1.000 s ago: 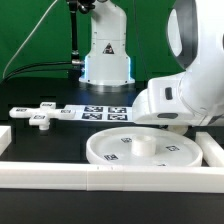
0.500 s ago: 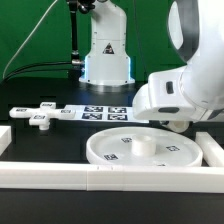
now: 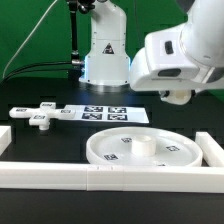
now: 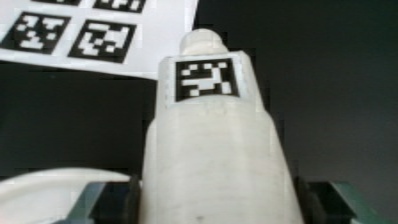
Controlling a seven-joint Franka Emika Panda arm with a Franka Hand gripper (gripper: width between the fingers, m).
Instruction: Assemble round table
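The large round rimmed disc (image 3: 140, 150) lies flat on the black table near the front rail; a bit of its rim also shows in the wrist view (image 4: 50, 186). My gripper (image 3: 178, 96) hangs above the disc's far right side, well clear of it. In the wrist view the gripper (image 4: 222, 205) is shut on the short thick white leg (image 4: 214, 130), which carries a square tag near its far end. Its fingers (image 4: 98, 200) press on both sides of the leg. The small flat foot (image 3: 38, 119) lies on the table at the exterior view's left.
The marker board (image 3: 105, 113) lies flat behind the disc and shows in the wrist view (image 4: 89, 30). White border rails run along the front (image 3: 100, 178), the left (image 3: 4, 135) and the right (image 3: 212, 148). The robot base (image 3: 106, 55) stands at the back.
The arm has risen from just above the disc's right side to well above it. The disc and foot have not moved.
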